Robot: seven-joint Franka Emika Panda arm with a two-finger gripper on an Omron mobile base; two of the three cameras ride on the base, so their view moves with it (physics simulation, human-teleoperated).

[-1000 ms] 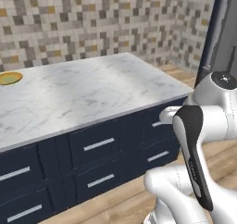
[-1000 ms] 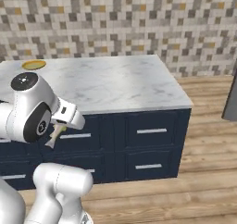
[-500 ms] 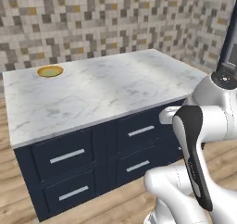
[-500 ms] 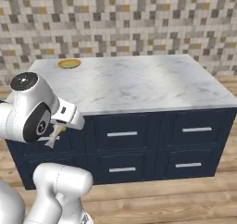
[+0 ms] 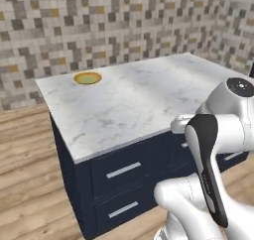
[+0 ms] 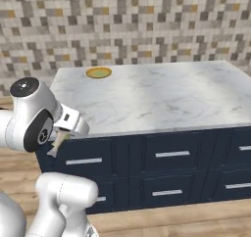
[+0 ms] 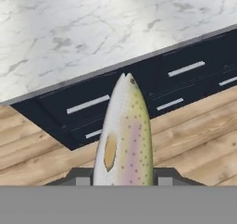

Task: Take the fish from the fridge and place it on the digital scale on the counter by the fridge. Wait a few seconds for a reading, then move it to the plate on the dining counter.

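My gripper (image 7: pixel 124 179) is shut on the fish (image 7: pixel 125 135), a pale speckled body with a pinkish stripe that points away from the hand. From the right base view the fish (image 6: pixel 58 143) hangs below the gripper (image 6: pixel 62 133), in front of the navy drawers and short of the dining counter (image 6: pixel 162 96). The plate (image 5: pixel 88 78), yellow-rimmed with a pale green centre, rests near the far left corner of the white marble dining counter (image 5: pixel 139 100); it shows again as the plate (image 6: pixel 98 73). The fridge and the digital scale are out of view.
Navy drawer fronts (image 6: pixel 169 155) with silver handles run below the marble top. A mosaic tiled wall (image 5: pixel 99 21) stands behind the island. Wooden floor (image 5: pixel 25 174) lies open to the left of the island and in front of it.
The whole picture has shifted as the base drove: the island's left end and the plate have come further into view. The fish stays in the gripper.
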